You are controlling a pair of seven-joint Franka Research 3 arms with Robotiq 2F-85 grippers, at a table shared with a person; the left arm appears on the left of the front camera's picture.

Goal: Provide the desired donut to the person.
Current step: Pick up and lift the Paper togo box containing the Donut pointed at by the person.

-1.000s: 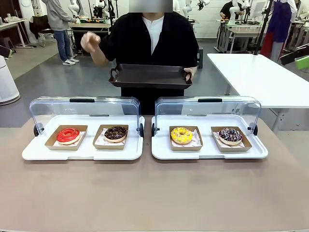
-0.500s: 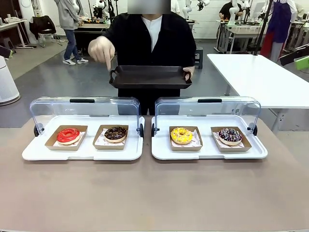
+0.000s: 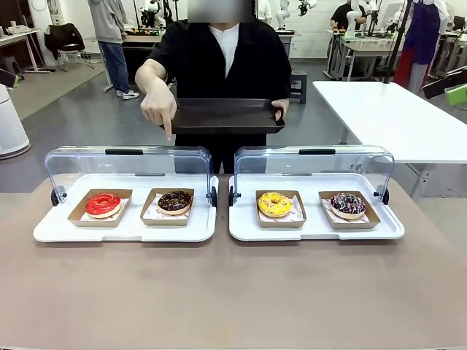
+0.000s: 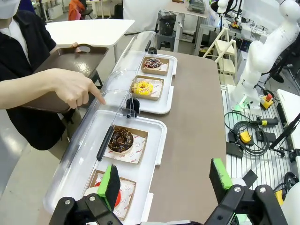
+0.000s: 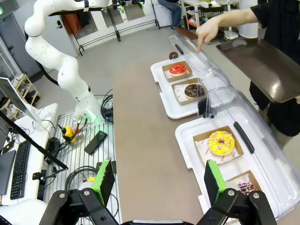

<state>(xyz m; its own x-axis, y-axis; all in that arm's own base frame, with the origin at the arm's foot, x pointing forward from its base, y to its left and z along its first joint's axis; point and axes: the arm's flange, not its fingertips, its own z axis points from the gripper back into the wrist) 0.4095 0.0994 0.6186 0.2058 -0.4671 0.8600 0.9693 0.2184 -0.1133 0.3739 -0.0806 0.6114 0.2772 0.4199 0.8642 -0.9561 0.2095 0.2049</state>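
Note:
The person (image 3: 226, 51) stands at the far side, one hand holding a dark tray (image 3: 226, 115). The other hand (image 3: 160, 108) points a finger down above the chocolate donut (image 3: 174, 201). A red donut (image 3: 103, 204) lies to its left, a yellow donut (image 3: 274, 204) and a dark sprinkled donut (image 3: 348, 205) to its right. My left gripper (image 4: 165, 180) is open and empty, short of the chocolate donut (image 4: 121, 140) and the pointing hand (image 4: 75, 89). My right gripper (image 5: 158, 180) is open too, with the yellow donut (image 5: 221, 142) ahead on its right.
The donuts sit in paper boats on two white trays (image 3: 124, 232) (image 3: 314, 233), each with a clear lid (image 3: 128, 164) raised at the back. Bare brown tabletop (image 3: 233, 292) lies on my side of them. A white table (image 3: 394, 117) stands at the far right.
The person's free hand came down from shoulder height and now points downward over the left case, above the chocolate donut. Both grippers stay as they were.

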